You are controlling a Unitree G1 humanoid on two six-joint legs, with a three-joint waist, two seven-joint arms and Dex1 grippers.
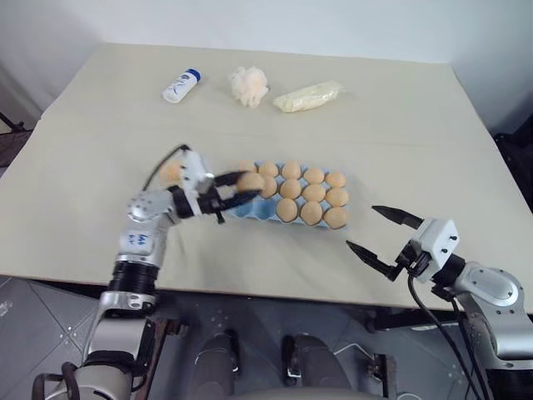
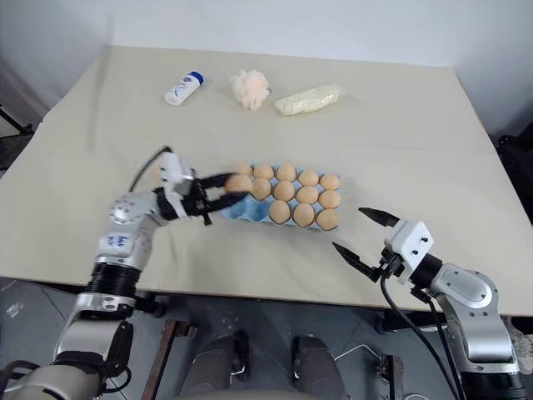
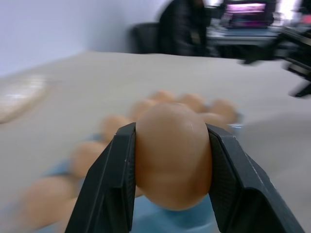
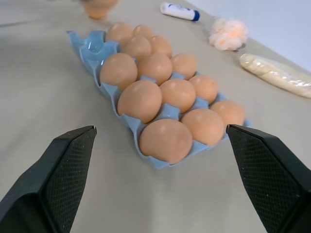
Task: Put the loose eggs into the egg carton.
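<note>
My left gripper [image 1: 248, 188] is shut on a pale orange-tan egg [image 1: 250, 180], holding it just above the left end of the light blue egg carton [image 1: 248, 212]. The left wrist view shows this egg [image 3: 172, 155] clamped between both black fingers. Most cups of the carton [image 4: 94, 46] hold eggs, and bare blue cups show at its left end. Another loose egg [image 1: 171, 172] lies on the table left of the carton, behind the left hand. Right of the carton and near the table's front edge, my right gripper [image 1: 362, 227] is open and holds nothing.
At the back of the beige table lie a white bottle with a blue cap [image 1: 181, 86], a fluffy cream puff ball [image 1: 249, 85] and a cream plastic-wrapped packet [image 1: 307, 97]. The table's front edge runs just below both grippers.
</note>
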